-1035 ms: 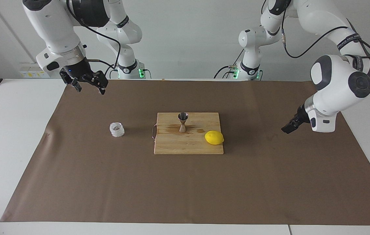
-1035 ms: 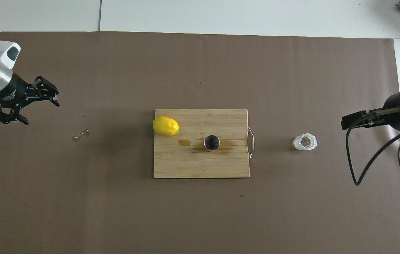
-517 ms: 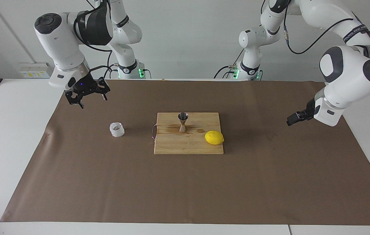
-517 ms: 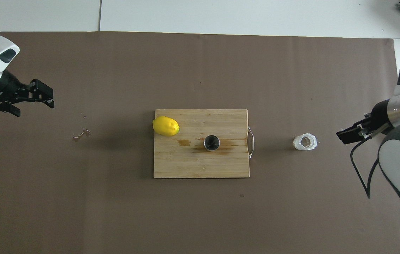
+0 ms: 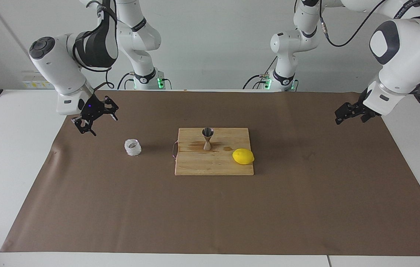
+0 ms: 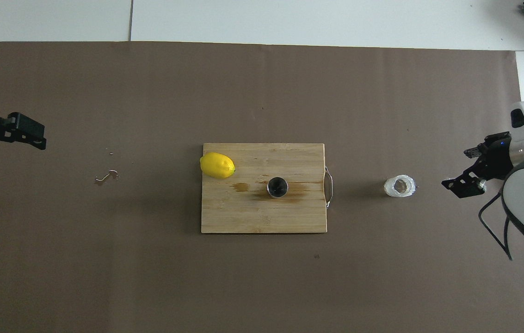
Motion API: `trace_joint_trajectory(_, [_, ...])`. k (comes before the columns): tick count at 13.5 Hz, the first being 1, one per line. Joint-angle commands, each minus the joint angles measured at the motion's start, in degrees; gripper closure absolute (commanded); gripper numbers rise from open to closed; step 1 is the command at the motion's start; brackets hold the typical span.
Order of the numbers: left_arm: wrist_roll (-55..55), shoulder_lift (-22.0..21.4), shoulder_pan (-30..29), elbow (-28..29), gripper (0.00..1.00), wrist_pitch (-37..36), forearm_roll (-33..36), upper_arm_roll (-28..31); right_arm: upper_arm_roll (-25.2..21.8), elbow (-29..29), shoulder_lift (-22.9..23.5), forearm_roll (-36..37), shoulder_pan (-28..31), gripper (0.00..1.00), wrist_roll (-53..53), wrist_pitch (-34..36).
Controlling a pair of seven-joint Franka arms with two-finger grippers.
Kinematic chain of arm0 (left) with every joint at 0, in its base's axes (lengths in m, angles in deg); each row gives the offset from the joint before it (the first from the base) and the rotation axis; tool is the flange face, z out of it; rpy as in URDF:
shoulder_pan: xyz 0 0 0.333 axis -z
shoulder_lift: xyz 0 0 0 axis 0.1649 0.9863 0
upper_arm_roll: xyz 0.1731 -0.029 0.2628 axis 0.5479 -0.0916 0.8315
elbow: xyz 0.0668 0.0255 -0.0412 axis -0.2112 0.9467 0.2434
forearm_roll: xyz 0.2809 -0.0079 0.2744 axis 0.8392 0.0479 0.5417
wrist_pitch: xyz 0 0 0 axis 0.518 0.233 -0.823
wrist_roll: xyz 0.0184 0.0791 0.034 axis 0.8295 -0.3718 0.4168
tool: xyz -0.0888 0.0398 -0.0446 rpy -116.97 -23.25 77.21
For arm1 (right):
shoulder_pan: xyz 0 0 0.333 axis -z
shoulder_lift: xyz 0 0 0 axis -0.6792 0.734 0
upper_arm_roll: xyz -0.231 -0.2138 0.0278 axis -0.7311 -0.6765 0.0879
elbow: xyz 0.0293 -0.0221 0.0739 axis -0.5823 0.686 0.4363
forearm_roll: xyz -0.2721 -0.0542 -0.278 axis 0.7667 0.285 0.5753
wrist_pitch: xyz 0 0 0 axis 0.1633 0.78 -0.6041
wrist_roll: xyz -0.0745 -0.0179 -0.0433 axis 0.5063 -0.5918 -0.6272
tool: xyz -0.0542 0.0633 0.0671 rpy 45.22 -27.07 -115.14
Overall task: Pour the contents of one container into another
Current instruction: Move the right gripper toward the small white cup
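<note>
Pretty clearly a robotics lab, not anybody's kitchen. Two white robot arms (image 5: 65,63) are bolted at one edge of a long white bench (image 5: 6,155), with green status lights glowing at their bases and black cables looping off them. The wall (image 5: 213,37) is plain and bare, with a labelled socket strip (image 5: 37,79) low down. A big sheet of brown paper (image 5: 210,215) covers most of the bench top. The only kitchen-ish bits are props: a wooden cutting board (image 5: 213,163) with a lemon (image 5: 243,156) and a metal jigger on it and a clear cup beside it, staged in the middle like a test setup.
</note>
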Motion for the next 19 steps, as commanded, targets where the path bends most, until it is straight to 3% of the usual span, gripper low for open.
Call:
trace_joint_trajectory(1, [-1.1,-3.5,1.5,3.1,0.00,0.3,-0.3,1.6,0.4,1.2,1.0,-1.8,0.5,0.00,5.4,-2.7])
trace_joint_trajectory(3, [-1.1,-3.7,2.9,3.2,0.00,0.0,-0.3,2.7,0.5,2.8,1.2,-2.6,0.0,0.00,10.8,-3.8])
trace_joint_trajectory(5, [-1.0,-4.0,6.2,3.4,0.00,-0.1,-0.3,5.7,0.4,6.2,1.3,-7.9,-0.2,0.00,19.3,-7.1])
trace_joint_trajectory(8, [-1.1,-7.8,6.4,7.0,0.00,3.2,-0.2,5.8,0.5,7.9,3.4,-10.8,-0.4,0.00,31.8,-11.2])
trace_joint_trajectory(12, [-4.7,-9.9,6.4,7.4,0.00,3.1,-0.3,5.8,0.5,10.6,5.2,-15.2,0.0,0.00,44.5,-12.6])
trace_joint_trajectory(19, [-5.9,-10.4,4.8,6.8,0.00,2.4,-0.7,6.3,0.4,13.6,6.6,-18.8,0.6,0.00,54.6,-13.3])
